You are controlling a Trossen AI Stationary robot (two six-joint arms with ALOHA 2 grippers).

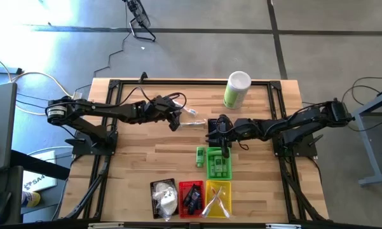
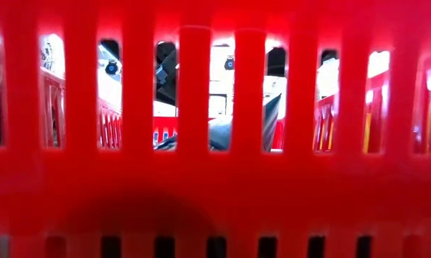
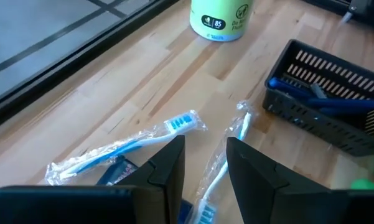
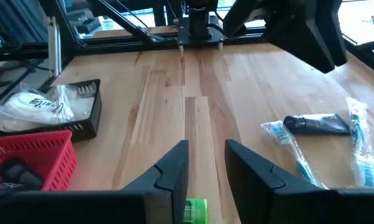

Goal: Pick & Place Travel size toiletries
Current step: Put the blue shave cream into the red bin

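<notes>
pale butcher-block table [image 1: 146,159] in black frame, grey floor. clear crinkly-wrapped toothbrushes [image 3: 121,144] and dark tube [image 4: 316,124] lie mid-table. left gripper [image 3: 202,163] straddles a brush, grasp unclear; right gripper [image 4: 205,165] nothing held, over green bottle [image 4: 196,210].

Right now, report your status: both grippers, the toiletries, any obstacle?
Left gripper at clear-wrapped blue toothbrush. Right gripper above green plastic basket; small green bottle lies beside it. No obstacle seen.

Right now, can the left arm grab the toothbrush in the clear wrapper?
Probably yes. The left gripper hangs right over the wrapped toothbrush lying flat on bare wood, fingers apart on either side of it, nothing between.
</notes>
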